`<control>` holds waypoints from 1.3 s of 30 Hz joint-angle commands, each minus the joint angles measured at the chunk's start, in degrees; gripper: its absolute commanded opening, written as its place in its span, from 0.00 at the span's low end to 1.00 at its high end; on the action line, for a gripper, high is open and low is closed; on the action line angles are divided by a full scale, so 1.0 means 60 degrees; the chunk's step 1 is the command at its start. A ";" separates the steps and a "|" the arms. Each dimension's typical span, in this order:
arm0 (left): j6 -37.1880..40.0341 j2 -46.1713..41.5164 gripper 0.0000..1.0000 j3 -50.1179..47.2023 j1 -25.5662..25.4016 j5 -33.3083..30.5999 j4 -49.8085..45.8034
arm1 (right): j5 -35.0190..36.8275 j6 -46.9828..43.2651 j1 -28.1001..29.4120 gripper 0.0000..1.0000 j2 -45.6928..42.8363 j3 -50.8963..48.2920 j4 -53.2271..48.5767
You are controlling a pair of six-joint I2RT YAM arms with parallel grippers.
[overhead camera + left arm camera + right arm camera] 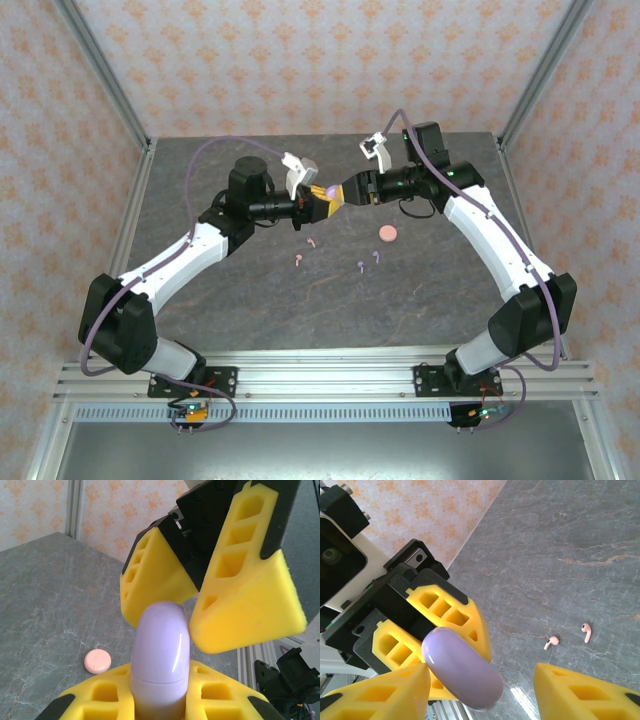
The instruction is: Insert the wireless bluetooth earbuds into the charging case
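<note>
My left gripper (322, 196) is shut on a lilac charging case (160, 650), held above the table with its rounded end sticking out past the fingertips. A seam runs across the case and its lid looks closed. My right gripper (482, 700) faces it, open, with one yellow finger (250, 595) on each side of the case's free end (462, 667). Two pale pink earbuds (551, 641) (586, 631) lie on the table below. In the top view they (313, 242) (298, 259) rest left of two lilac earbuds (360, 266) (376, 256).
A round pink case (388, 234) lies closed on the grey table (250, 290), right of the earbuds and under the right arm; the left wrist view has it too (97, 661). Metal frame posts and patterned walls bound the table at the back and sides.
</note>
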 commanded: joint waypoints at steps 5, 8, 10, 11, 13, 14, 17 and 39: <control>0.0754 -0.0457 0.03 0.0195 -0.0240 0.0544 -0.0194 | 0.0989 0.0212 0.0017 0.57 -0.0101 0.0346 0.0122; 0.0818 -0.0470 0.02 0.0226 -0.0266 0.0545 -0.0314 | 0.1162 0.0295 0.0020 0.57 -0.0082 0.0388 0.0157; 0.0843 -0.0492 0.03 0.0241 -0.0275 0.0528 -0.0361 | 0.1312 0.0332 0.0023 0.57 -0.0072 0.0405 0.0148; 0.0843 -0.0483 0.03 0.0246 -0.0280 0.0516 -0.0370 | 0.1372 0.0345 0.0020 0.57 -0.0061 0.0405 0.0143; 0.0822 -0.0467 0.03 0.0251 -0.0280 0.0512 -0.0381 | 0.1566 0.0381 0.0027 0.57 -0.0073 0.0423 0.0124; 0.0820 -0.0461 0.03 0.0255 -0.0276 0.0516 -0.0388 | 0.1639 0.0410 0.0024 0.58 -0.0069 0.0435 0.0118; 0.0811 -0.0412 0.03 0.0277 -0.0298 0.0435 -0.0422 | 0.1848 0.0462 0.0016 0.59 -0.0122 0.0449 0.0090; -0.1287 -0.0995 0.02 -0.1922 -0.0252 -0.1022 0.1814 | 0.4655 0.1006 -0.0749 0.57 -0.0614 -0.1741 -0.0795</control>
